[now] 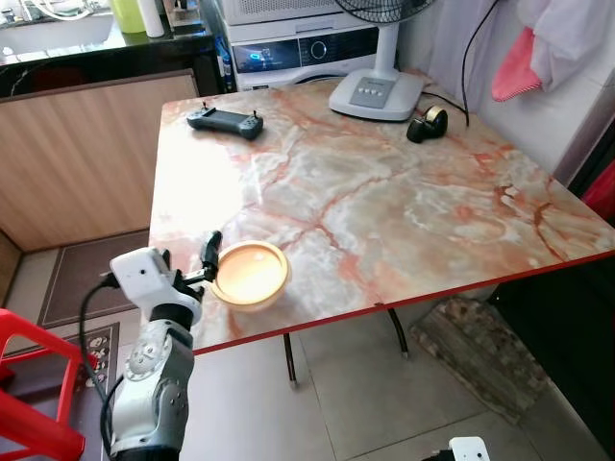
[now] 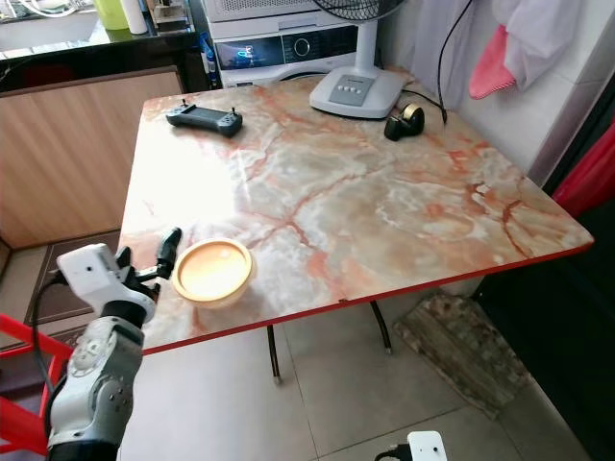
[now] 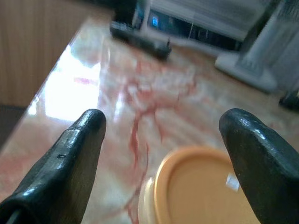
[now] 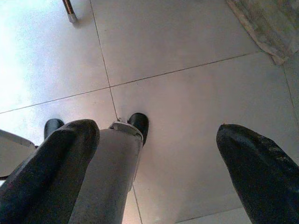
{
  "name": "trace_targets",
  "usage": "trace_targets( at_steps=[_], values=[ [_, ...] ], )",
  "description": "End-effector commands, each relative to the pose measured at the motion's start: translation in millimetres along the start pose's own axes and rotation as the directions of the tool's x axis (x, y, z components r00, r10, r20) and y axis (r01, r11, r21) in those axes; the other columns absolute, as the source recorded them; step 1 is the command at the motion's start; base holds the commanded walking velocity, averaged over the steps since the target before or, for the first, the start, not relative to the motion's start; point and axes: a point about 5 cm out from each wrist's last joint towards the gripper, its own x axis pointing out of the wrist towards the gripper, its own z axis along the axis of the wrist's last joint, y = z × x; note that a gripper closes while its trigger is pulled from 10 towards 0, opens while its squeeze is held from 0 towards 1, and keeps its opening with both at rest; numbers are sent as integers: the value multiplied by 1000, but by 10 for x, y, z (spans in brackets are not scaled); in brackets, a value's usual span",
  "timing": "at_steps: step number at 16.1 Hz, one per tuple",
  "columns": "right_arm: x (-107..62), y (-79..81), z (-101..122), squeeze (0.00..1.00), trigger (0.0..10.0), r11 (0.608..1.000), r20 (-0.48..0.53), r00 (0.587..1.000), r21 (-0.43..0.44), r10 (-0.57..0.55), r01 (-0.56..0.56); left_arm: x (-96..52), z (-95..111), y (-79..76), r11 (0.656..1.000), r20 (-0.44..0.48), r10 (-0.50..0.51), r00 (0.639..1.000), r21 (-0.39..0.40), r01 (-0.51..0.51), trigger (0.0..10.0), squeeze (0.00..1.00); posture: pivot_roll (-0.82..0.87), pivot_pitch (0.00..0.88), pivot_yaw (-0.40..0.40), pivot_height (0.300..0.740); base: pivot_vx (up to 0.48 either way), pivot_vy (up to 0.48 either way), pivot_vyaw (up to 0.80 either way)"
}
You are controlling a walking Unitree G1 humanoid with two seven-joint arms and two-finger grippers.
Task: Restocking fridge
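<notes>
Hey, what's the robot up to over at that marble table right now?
The robot stands at the near edge of the marble table with its left gripper open, reaching for a round container with an orange lid that sits near the table's edge. The fingers hover above and beside the near rim, not yet closed on it. The right gripper hangs open above the tiled floor. Further back on the table are a black controller, a fan base and a tape dispenser.

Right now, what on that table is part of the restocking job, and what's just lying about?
For the job:
- orange-lidded container at the near table edge
- left pincer, open beside it

Lying about:
- black controller
- fan base
- tape dispenser
</notes>
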Motion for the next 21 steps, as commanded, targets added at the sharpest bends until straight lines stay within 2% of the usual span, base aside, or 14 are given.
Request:
trace_targets(
  at_steps=[1,5,6,10,13,15,19,21],
  values=[
    [-9,-9,-33,0,10000,1000,-11,1000,3,-2,2,-9,-65,109,1000,-29,25,999,6,-25,10000,1000,39,84,35,740,0,0,0],
    [-10,-10,-38,0,10000,1000,-9,1000,7,-4,4,5,-96,202,999,-50,39,998,-9,-40,10000,1000,40,86,39,740,0,0,0],
    [-10,-8,-38,0,10000,1000,-9,1000,7,-4,4,19,-119,238,998,-55,53,997,-33,-54,10000,0,38,87,38,740,0,0,0],
    [-10,-10,-35,0,10000,1000,-5,1000,9,-9,9,13,-280,290,996,-106,41,994,-81,-49,10000,0,30,87,34,740,0,0,0],
    [-13,-22,-31,0,10000,1000,3,1000,11,-21,21,31,-286,216,990,-90,-33,995,-138,20,10000,0,31,87,30,740,0,0,0],
    [-13,-23,-32,0,10000,1000,2,1000,4,-24,24,35,-346,183,990,-116,-74,990,-132,59,10000,0,27,85,30,740,0,0,0],
    [-15,-28,-35,0,10000,1000,4,1000,7,-29,29,70,-391,96,969,-127,-173,977,-198,146,10000,0,25,86,27,740,0,0,0],
    [-15,-27,-35,0,10000,1000,4,1000,5,-28,28,78,-411,100,967,-131,-181,975,-206,152,10000,0,22,87,27,740,0,0,0]
  ],
)
